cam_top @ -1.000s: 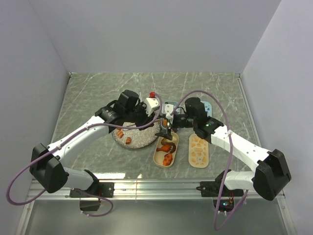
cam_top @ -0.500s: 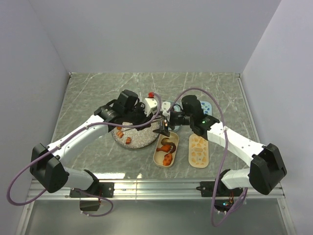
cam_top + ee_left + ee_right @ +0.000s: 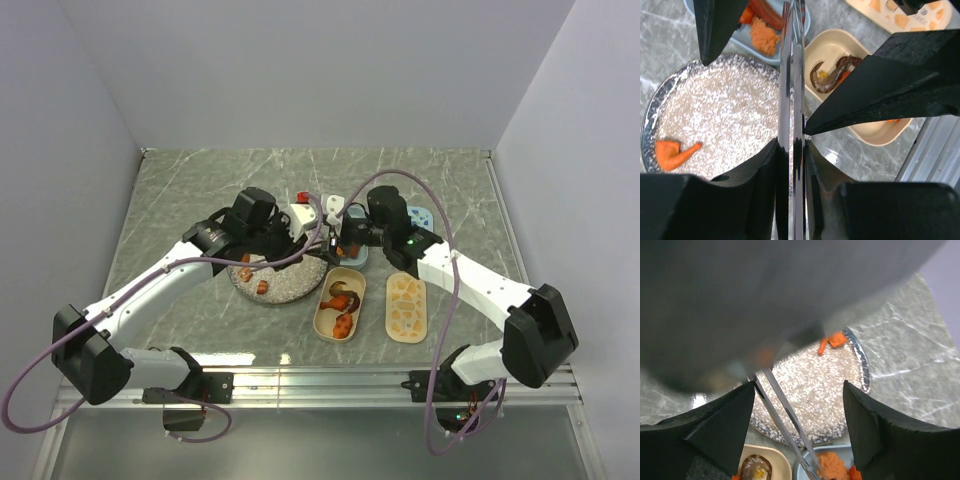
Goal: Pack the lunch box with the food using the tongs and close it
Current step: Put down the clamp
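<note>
My left gripper (image 3: 296, 229) (image 3: 795, 146) is shut on the silver tongs (image 3: 792, 75), which reach over the speckled plate's rim toward the lunch box tubs. Either side of the tongs (image 3: 785, 422) stand the fingers (image 3: 715, 432) of my open right gripper (image 3: 343, 238) (image 3: 800, 440), not touching them. Orange food (image 3: 262, 287) (image 3: 671, 153) (image 3: 833, 340) lies on the plate. The beige tub (image 3: 325, 322) (image 3: 867, 132) holds dark brown and orange chunks (image 3: 342, 298) (image 3: 826, 79). The blue tub (image 3: 790, 52) (image 3: 805, 471) holds orange mash (image 3: 763, 36) and a reddish piece (image 3: 766, 11).
The round speckled plate (image 3: 290, 285) (image 3: 725, 115) (image 3: 820, 390) sits left of the tubs. A patterned beige lid (image 3: 406, 307) lies right of the beige tub, and a blue lid (image 3: 421, 216) lies behind it. A metal rail (image 3: 320, 378) runs along the near edge.
My right gripper has swung left and away from the beige tub to straddle the tongs, its jaws narrowing. The left gripper with the tongs has drawn slightly back and left.
</note>
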You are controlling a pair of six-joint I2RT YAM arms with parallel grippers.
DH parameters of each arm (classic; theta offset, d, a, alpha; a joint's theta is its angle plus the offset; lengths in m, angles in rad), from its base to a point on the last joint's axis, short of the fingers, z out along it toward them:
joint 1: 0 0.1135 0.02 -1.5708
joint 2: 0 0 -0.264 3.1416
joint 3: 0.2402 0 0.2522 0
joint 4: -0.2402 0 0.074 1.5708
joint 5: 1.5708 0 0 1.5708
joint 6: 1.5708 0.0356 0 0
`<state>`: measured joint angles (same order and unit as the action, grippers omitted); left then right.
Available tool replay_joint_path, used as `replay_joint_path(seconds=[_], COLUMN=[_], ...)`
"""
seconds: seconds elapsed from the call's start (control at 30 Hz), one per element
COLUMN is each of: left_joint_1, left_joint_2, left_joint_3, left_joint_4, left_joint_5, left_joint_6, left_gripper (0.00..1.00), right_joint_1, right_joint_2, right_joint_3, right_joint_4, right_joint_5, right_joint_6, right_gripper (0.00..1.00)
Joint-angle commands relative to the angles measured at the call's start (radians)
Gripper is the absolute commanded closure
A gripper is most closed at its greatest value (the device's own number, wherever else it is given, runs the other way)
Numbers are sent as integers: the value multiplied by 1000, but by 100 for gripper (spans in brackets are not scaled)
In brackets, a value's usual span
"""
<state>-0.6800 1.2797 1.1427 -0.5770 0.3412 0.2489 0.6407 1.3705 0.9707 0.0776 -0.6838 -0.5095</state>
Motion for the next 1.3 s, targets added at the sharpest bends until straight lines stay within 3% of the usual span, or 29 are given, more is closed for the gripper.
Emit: replay_joint_path(seconds=[0.0,0.63,0.8,0.87,1.03,1.27], left_joint_1=[-30,-24,45,91,190,376], left_joint_2=[-75,-30,32,44,82,225], left_joint_3=[38,146,126,103,85,54], left_joint_4=[100,52,94,152,221,348], left_joint_5=[116,-34,-122,-159,-165,-278], left_joint_6=[59,92,17,-32,-77,-177], left_gripper=[69,72,74,77,77,75], right_joint_1=[-3,22,22,24,22,20], right_joint_2=[85,93,9,-63,-206,-310], right_joint_3=[42,8,-67,-141,-289,-380], right_joint_4=[-140,-150,-14,115,313,410], right_joint_5=[44,-23,32,67,130,210], right_joint_6=[3,8,72,124,190,210], right_gripper=[23,28,25,24,20,18])
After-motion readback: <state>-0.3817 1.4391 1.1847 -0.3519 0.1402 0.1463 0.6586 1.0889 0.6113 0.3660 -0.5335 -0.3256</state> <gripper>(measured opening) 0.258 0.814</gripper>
